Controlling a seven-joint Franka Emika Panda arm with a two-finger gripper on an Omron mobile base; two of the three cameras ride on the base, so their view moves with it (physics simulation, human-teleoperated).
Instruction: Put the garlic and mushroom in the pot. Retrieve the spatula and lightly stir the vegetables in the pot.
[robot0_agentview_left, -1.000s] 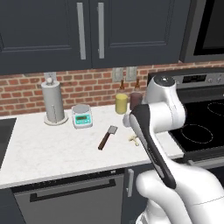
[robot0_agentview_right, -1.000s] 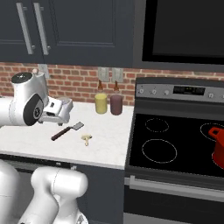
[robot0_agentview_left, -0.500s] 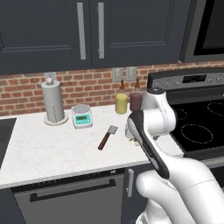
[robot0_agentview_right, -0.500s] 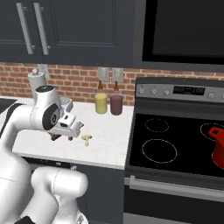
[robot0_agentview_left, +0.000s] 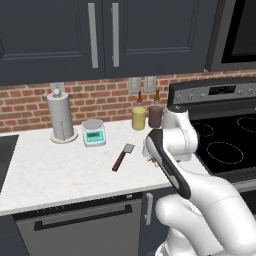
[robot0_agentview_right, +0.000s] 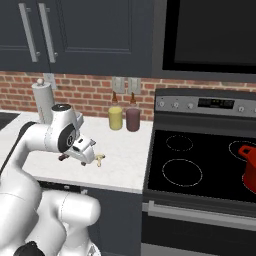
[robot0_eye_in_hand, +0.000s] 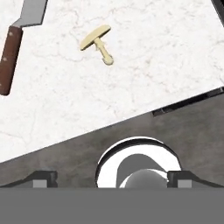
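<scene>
The mushroom (robot0_eye_in_hand: 98, 41) lies on its side on the white counter, pale tan, and it also shows as a small shape (robot0_agentview_right: 100, 159) just right of my hand. My gripper (robot0_eye_in_hand: 112, 178) hangs open above the counter's front edge, short of the mushroom, with nothing between its fingers. From the right base camera the gripper (robot0_agentview_right: 86, 154) points down at the counter. The spatula (robot0_eye_in_hand: 17, 39) lies to the mushroom's left, grey blade away from the counter's front edge, also seen on the counter (robot0_agentview_left: 122, 156). The red pot (robot0_agentview_right: 248, 165) stands on the stove's far right. The garlic is out of view.
A yellow canister (robot0_agentview_left: 138, 118) and a maroon canister (robot0_agentview_left: 155, 116) stand by the brick wall. A small scale (robot0_agentview_left: 93, 132) and a paper towel holder (robot0_agentview_left: 61, 117) stand further left. The black stovetop (robot0_agentview_right: 195, 165) lies between counter and pot.
The arm has swung forward and down, bringing the hand low over the counter near the mushroom. In the left base view the arm now covers part of the mushroom. The gripper stays open.
</scene>
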